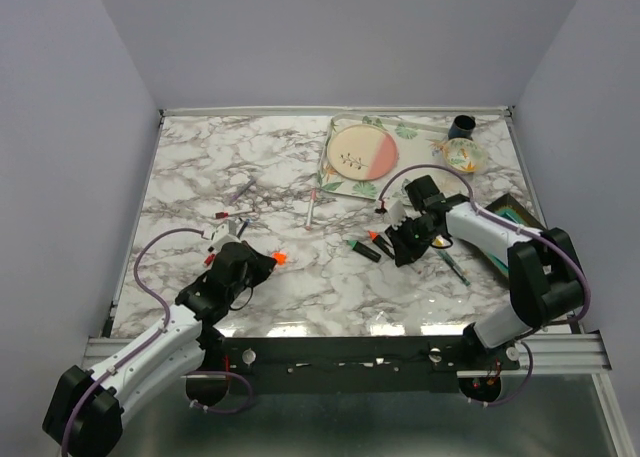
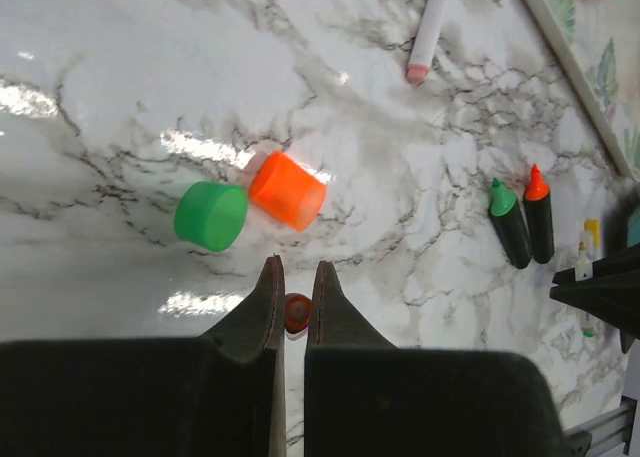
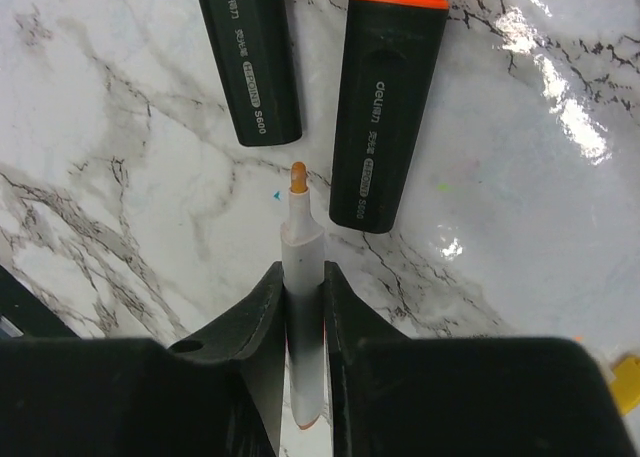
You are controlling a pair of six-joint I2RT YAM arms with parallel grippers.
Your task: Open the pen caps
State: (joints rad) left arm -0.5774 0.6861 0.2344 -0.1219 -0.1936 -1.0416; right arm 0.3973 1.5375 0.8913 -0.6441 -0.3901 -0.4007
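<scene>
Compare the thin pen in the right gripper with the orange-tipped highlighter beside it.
The pen is slim and pale grey; the highlighter is chunky and black. The pen is clamped in the right gripper; the highlighter lies free on the marble table. Both are uncapped with orange tips.

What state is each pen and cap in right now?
Green cap: off, lying loose.
Large orange cap: off, beside it.
Green highlighter: uncapped.
Orange highlighter: uncapped.
White pen: uncapped, gripped by right fingers.
Small orange cap: off, pinched by left fingers.
</scene>
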